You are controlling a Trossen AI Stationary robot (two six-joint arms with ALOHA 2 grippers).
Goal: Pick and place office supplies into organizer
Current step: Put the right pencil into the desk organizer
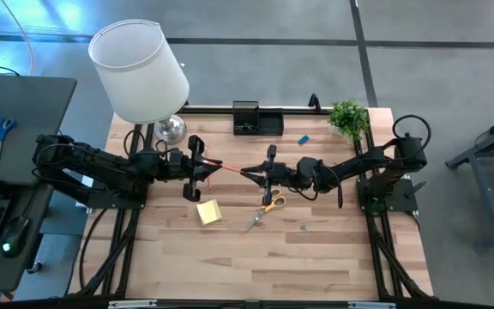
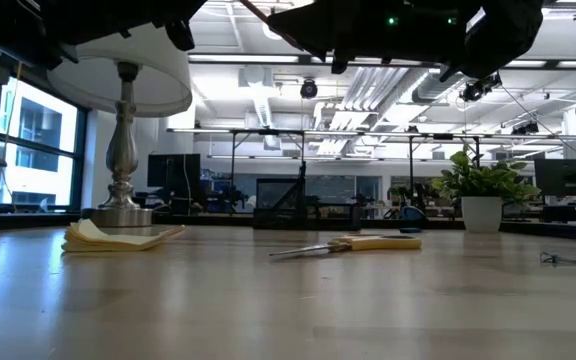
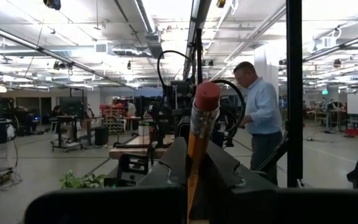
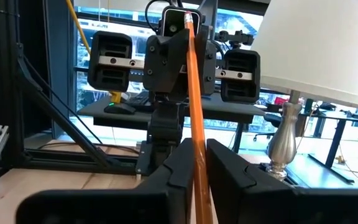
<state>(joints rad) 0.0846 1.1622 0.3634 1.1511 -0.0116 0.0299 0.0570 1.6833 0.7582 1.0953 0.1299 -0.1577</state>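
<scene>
An orange pencil point(image 1: 226, 166) hangs in the air over the table's middle, spanning between my two grippers. My left gripper point(image 1: 204, 163) is shut on its eraser end and my right gripper point(image 1: 249, 172) is shut on its other end; the two face each other. Below them, orange-handled scissors point(image 1: 268, 206) and a yellow sticky-note pad point(image 1: 209, 212) lie flat on the wood. A small blue eraser point(image 1: 303, 139) lies near the far edge. The black organizer point(image 1: 257, 120) stands at the far edge's middle. My left gripper pinches the pencil between its two fingers a little below the red eraser point(image 3: 206, 98), on the shaft point(image 3: 194, 163). The fingers come about level from the table's left, roughly along the pencil. The pencil is lifted clear of the table. My right gripper has the pencil's shaft point(image 4: 197, 163) between its two fingers, near the end away from the eraser. The fingers come about level from the table's right, roughly along the pencil. The pencil slants up from them to the left gripper.
A white-shaded lamp point(image 1: 140, 69) stands at the far left corner and a green plant point(image 1: 348, 116) at the far right. A tiny dark clip point(image 2: 563, 259) lies to the right of the scissors. A person point(image 3: 260, 118) stands in the room beyond. Bare wood lies along the near edge.
</scene>
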